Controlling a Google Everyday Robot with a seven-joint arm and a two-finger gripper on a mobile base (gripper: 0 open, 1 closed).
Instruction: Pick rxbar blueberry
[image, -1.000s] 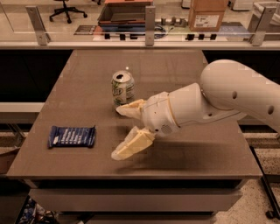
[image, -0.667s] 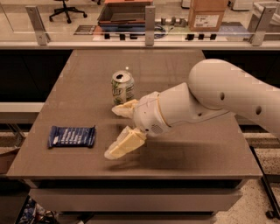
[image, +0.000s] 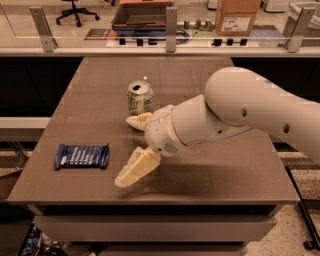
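A big brown table (image: 95, 85) fills most of the view. A fat white robot arm (image: 250, 105) comes in from the right and reaches out low over the middle of the table.

Far behind the table, past a rail, a brown cardboard box (image: 237, 16) sits on the floor. You cannot see what is in it.

At the end of the arm is the gripper (image: 126, 151). Its two pale yellow fingers (image: 137, 166) are spread wide and hold nothing. One finger points left just in front of the can. The other points down and left, with its tip low over the table near the front edge.

The rxbar blueberry (image: 82, 156) lies flat on the left side of the table, near the front. It is to the left of the gripper and not touching it. It is a long dark blue wrapper with small white writing and crimped ends.

The soda can (image: 140, 98) stands upright in the middle of the table, behind the gripper. It is green and white with a silver top. You cannot see if there is any drink in it.

Since a second ago the arm has slid a little to the left, so the low finger is nearer the bar. The bar and the can have not moved.
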